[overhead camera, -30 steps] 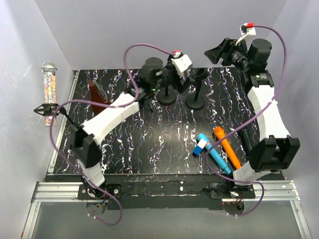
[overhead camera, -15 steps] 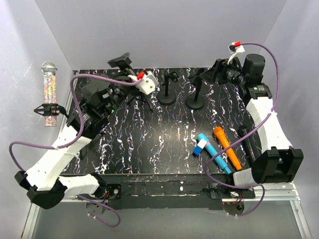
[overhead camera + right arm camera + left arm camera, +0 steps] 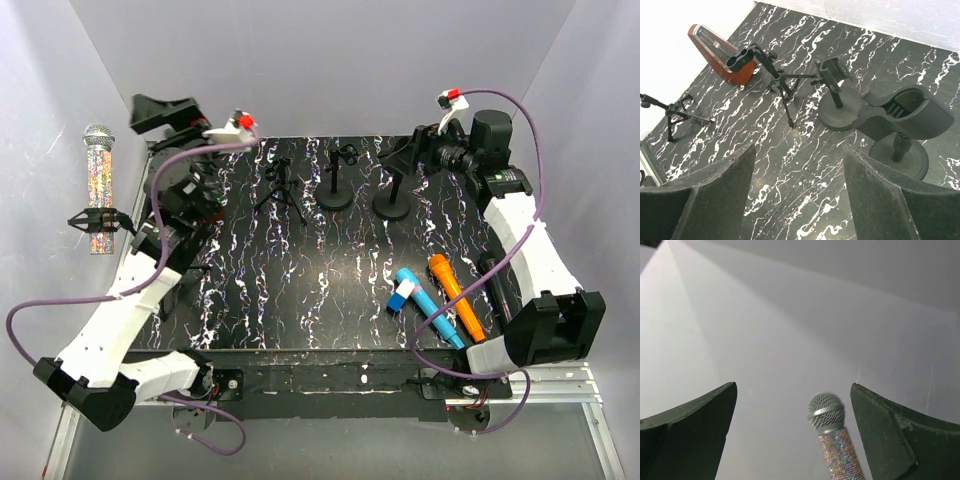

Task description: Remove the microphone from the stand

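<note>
The glittery microphone (image 3: 98, 180) is held up at the table's left side. It is clipped in a small black tripod stand (image 3: 97, 218) beside the left wall (image 3: 40, 300). It stands upright. The silver mesh head is at the top, pointing up, and the clip grips the body low down. The stand rests on the table and holds it in the air, close to the wall.

The left hand (image 3: 162, 110) is raised over the table's far left corner with its fingers wide apart. Its wrist camera shows the microphone (image 3: 833, 440) head-up between the two fingers, touching neither.

The right hand (image 3: 408, 152) is also spread apart and grips nothing. It hangs at the far right, near a round-based stand (image 3: 335, 190) and a cradle stand (image 3: 392, 195). An orange microphone (image 3: 455, 295) and a blue microphone (image 3: 428, 308) lie side by side on the table's near right.
</note>
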Available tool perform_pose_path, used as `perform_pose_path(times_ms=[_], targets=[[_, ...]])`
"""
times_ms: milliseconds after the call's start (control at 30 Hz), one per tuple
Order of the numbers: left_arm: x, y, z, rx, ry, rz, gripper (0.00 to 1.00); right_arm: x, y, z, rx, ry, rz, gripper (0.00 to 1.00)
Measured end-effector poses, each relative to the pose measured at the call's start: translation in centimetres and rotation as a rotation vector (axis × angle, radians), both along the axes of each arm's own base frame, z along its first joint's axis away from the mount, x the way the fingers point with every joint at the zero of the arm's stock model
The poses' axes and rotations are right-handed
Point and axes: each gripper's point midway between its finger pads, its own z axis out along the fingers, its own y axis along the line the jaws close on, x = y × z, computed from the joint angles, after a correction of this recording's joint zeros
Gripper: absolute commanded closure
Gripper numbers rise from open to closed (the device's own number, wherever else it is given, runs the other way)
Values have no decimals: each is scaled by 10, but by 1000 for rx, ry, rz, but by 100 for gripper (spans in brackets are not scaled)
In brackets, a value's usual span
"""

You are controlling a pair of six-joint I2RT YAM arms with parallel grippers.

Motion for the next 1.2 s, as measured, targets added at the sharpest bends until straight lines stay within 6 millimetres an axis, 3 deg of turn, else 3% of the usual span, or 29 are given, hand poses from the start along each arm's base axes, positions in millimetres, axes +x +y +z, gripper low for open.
perform_pose_path(times_ms=[167,400,500,700,967,1200], targets=[[-21,58,0,-16,48,205,4,1,9,-9,-1,24,23,23],[-72,108,-4,-89,64,335,4,2,20,-21,5,67,45,23],[-90,121,-15,-135,67,358,4,3,26,-21,7,70,56,23],[-101,127,-46,-196,120,367,7,5,36,-9,17,48,83,23],[-72,111,-71,-270,173,311,8,6,44,-9,26,63,89,23],[-57,106,-79,-342,143,307,9,-5,62,-9,22,61,135,23]])
